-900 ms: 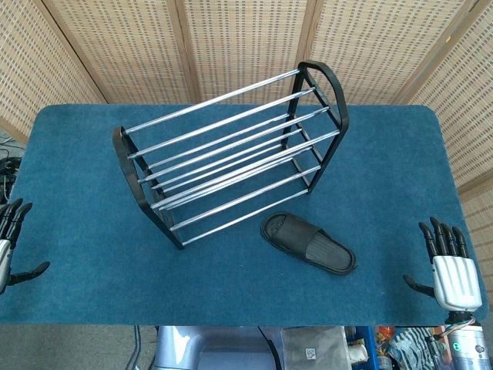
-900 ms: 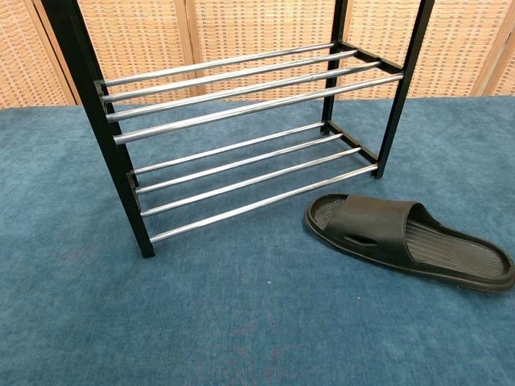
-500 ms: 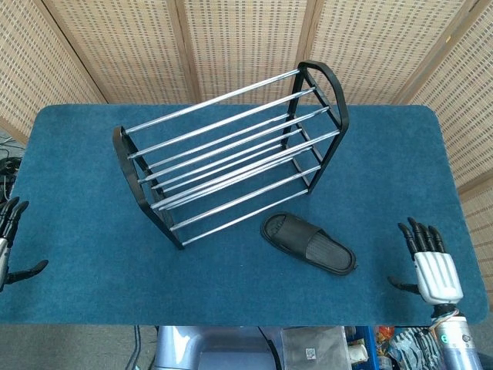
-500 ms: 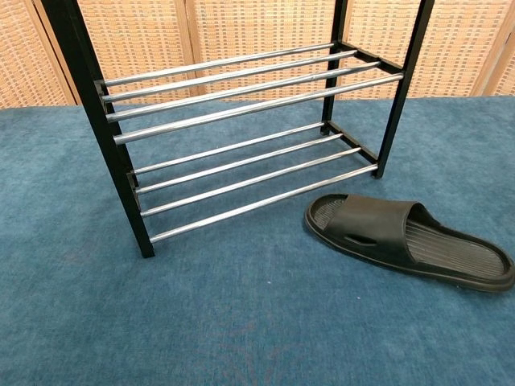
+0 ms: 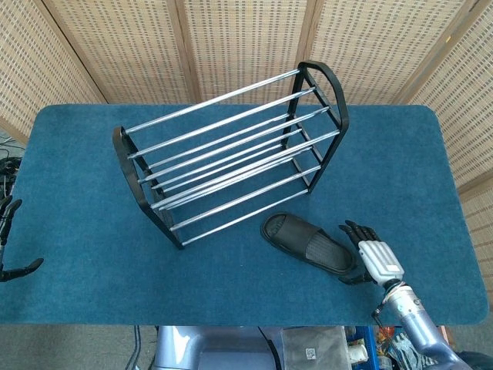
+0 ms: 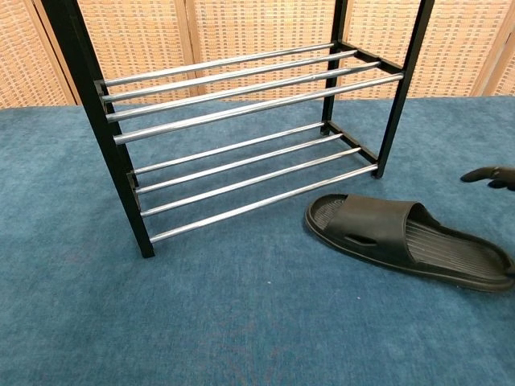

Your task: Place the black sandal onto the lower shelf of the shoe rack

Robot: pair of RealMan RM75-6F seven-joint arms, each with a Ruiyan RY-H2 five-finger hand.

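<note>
The black sandal (image 5: 306,243) lies flat on the blue table cover, just in front of the shoe rack (image 5: 231,150); the chest view shows the sandal (image 6: 406,240) at lower right, toe toward the rack (image 6: 241,129). The rack's lower shelf (image 6: 253,181) of chrome bars holds nothing. My right hand (image 5: 370,258) hovers at the sandal's heel end, fingers spread, holding nothing; only its dark fingertips (image 6: 489,176) reach into the chest view at the right edge. My left hand (image 5: 8,243) sits at the far left table edge, mostly cut off, fingers apart.
Woven bamboo screens (image 5: 246,42) stand behind the table. The blue table cover (image 5: 85,177) spreads wide to the left of the rack and in front of it (image 6: 241,322). The table's front edge (image 5: 231,322) runs close to my right hand.
My right hand has moved left from the table's right edge to the sandal's heel and now enters the chest view. The left hand has slipped further out of view. Sandal and rack are unmoved.
</note>
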